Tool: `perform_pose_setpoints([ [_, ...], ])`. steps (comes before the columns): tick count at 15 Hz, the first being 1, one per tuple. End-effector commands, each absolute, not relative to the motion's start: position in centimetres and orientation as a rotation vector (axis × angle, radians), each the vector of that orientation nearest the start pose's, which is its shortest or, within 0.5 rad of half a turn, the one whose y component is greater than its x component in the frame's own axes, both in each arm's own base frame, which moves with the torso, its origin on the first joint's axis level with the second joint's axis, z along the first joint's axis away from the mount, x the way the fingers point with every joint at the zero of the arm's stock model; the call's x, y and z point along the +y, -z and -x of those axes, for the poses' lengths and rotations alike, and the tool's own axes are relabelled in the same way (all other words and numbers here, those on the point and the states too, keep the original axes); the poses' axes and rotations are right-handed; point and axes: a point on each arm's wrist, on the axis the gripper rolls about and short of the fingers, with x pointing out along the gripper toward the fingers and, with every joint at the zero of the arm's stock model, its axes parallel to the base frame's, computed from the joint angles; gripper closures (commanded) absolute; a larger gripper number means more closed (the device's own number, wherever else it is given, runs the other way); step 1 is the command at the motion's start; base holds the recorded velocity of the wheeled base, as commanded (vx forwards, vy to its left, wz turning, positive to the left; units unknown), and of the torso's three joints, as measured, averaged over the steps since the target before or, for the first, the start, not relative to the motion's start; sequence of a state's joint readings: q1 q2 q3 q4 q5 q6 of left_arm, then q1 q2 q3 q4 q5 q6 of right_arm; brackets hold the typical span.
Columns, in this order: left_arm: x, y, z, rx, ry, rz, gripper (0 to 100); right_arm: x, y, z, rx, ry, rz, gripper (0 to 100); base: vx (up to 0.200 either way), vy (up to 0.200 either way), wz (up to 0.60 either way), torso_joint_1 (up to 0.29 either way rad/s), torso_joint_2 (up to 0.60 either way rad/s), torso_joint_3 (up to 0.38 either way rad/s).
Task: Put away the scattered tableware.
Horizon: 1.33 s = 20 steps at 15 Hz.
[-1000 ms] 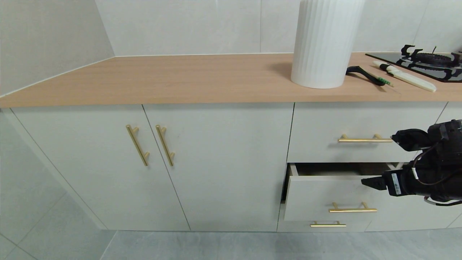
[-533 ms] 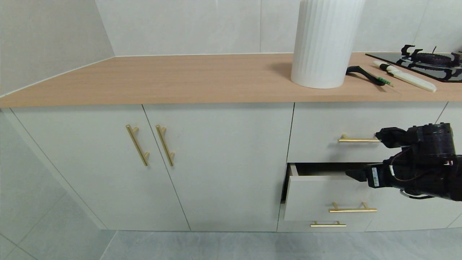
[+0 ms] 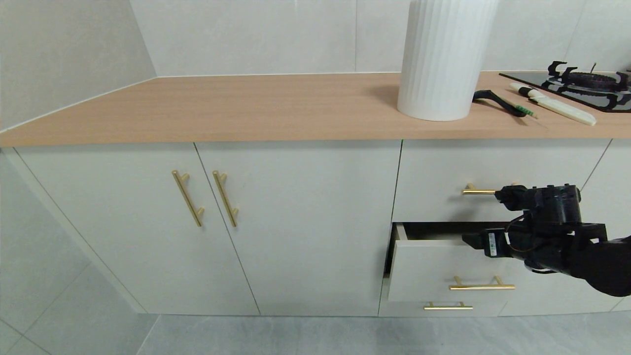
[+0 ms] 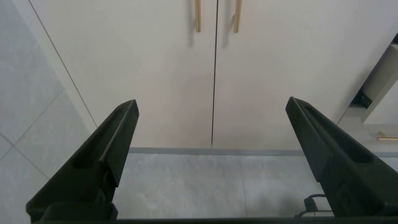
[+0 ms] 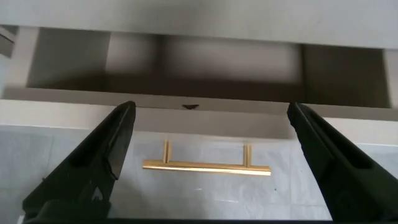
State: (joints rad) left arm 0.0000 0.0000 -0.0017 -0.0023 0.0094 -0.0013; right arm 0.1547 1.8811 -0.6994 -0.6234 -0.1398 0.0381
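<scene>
Meanwhile the right gripper [image 3: 482, 217] has slid leftward over the past second, from out near the cabinet's right end to a spot directly before the gap of the middle drawer [image 3: 440, 268]. That drawer stands pulled out part-way, just as it did a second ago. The gripper's fingers are spread wide with nothing between them, one tip level with the top drawer's brass handle [image 3: 477, 191] and the other at the middle drawer's upper edge. In the right wrist view the spread fingers frame the dark opening, with the drawer's own handle [image 5: 207, 167] below it (I cannot tell whether either tip touches the front panel). The left gripper [image 4: 211, 104] hangs spread and empty too, facing the double cabinet doors [image 4: 214, 68] and the floor.

The tableware lies where it was, on the countertop [image 3: 246, 108] to the right of the white ribbed container [image 3: 446, 59]. It comprises a black-handled utensil [image 3: 498, 101], a green-handled tool [image 3: 525, 111] and a pale knife [image 3: 559, 108], all near the gas hob [image 3: 586, 81]. None is put away yet. The approach reads as a move to draw the drawer farther out, so the storage is probably being opened first, with the picking up to come after.
</scene>
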Motion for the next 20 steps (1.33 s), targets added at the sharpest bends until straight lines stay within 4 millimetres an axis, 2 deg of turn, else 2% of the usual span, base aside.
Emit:
perform_pose_setpoints([
  [1,0.0,-7.6,2.3,-0.003,-0.009,0.002,0,4.6,-8.6,-31.7,0.572,-0.004,0.048,0,0.0,0.0,0.0,0.0,0.0,0.0],
  [4,0.0,-7.6,2.3,-0.003,-0.009,0.002,0,4.6,-7.8,-32.2,0.569,0.024,0.055,0,0.0,0.0,0.0,0.0,0.0,0.0],
  [6,0.0,-7.6,2.3,-0.003,-0.009,0.002,0,4.5,-7.9,-31.9,0.567,0.03,0.056,0,0.0,0.0,0.0,0.0,0.0,0.0],
  [10,0.0,-7.6,2.3,-0.003,-0.011,0.002,0,4.3,-9.8,-30.5,0.537,0.026,0.055,0,0.0,0.0,0.0,0.0,0.0,0.0],
  [14,0.0,-7.6,2.3,-0.003,-0.009,0.002,0,4.1,-10.5,-28.9,0.668,0.019,0.077,0,0.0,0.0,0.0,0.0,0.0,0.0],
  [20,0.0,-7.6,2.3,-0.003,-0.009,0.002,0,3.8,-11.8,-27.2,0.765,0.02,0.094,0,0.0,0.0,0.0,0.0,0.0,0.0],
])
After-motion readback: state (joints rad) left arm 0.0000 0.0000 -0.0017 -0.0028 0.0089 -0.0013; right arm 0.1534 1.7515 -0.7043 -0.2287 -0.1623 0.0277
